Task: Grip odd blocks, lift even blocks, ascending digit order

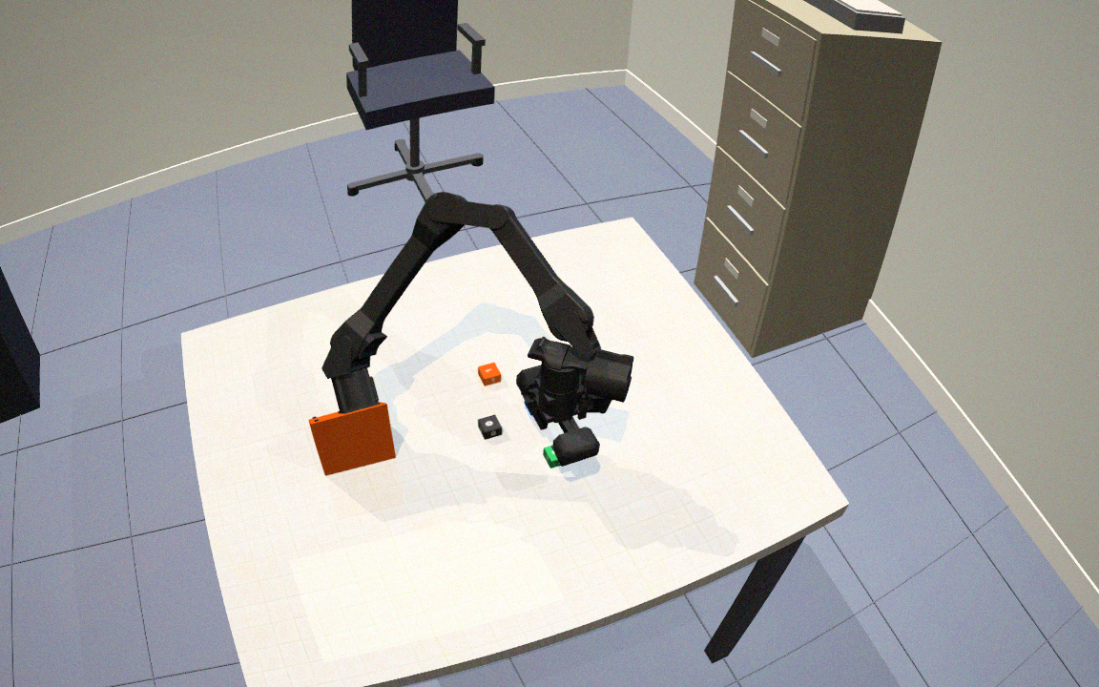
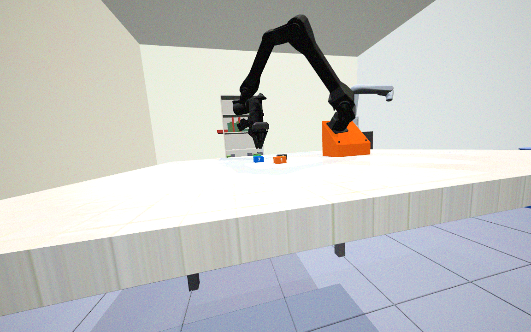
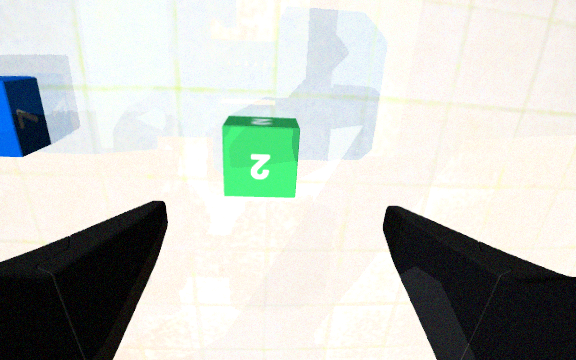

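Green block (image 3: 260, 156) sits below open end effector (image 3: 274, 220).

I work in an office: a swivel chair (image 1: 413, 81) stands beyond the far edge of my tabletop (image 1: 690, 478), a tall filing cabinet (image 1: 801, 171) sits off its right corner, the floor (image 1: 152, 256) is tiled, and a shelf (image 2: 231, 127) lines the back wall.

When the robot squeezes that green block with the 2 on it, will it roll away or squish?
Probably not. The green block is a cube sitting flat on the table, so it shouldn't roll. Its crisp edges suggest it's stiff, not squishy. It looks small beside the open gripper, so likely light, though a lopsided pinch might twist it.
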Action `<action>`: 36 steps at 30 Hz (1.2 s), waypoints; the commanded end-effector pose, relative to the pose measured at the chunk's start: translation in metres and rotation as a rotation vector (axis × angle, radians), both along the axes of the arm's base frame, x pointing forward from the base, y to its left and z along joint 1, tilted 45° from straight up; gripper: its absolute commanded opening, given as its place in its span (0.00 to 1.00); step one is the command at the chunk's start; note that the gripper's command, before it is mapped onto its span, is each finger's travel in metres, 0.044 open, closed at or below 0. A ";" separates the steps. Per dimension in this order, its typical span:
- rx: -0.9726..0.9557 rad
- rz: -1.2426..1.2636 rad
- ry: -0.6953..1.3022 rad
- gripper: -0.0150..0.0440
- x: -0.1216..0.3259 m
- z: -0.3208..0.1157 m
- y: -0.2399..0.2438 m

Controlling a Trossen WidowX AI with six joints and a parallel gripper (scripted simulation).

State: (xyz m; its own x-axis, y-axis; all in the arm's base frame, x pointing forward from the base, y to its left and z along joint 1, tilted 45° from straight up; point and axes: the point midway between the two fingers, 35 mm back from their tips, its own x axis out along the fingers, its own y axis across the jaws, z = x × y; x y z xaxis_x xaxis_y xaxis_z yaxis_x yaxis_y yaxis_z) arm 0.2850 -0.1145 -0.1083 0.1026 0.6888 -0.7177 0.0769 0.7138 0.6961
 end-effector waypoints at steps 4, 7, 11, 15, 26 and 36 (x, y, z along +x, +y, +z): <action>0.003 -0.006 0.000 0.93 0.001 -0.008 0.008; 0.003 -0.006 0.000 0.93 0.002 -0.012 0.012; 0.004 -0.006 0.000 0.93 0.002 -0.016 0.016; 0.004 -0.006 -0.001 0.93 0.003 -0.020 0.021; 0.005 -0.006 -0.001 0.75 0.003 -0.026 0.027; 0.005 -0.006 -0.001 0.46 0.003 -0.026 0.027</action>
State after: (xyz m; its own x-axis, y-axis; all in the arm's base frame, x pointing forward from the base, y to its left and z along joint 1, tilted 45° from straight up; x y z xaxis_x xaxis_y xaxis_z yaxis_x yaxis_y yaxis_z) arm 0.2887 -0.0883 -0.1343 0.1061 0.6897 -0.7163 0.0769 0.7125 0.6975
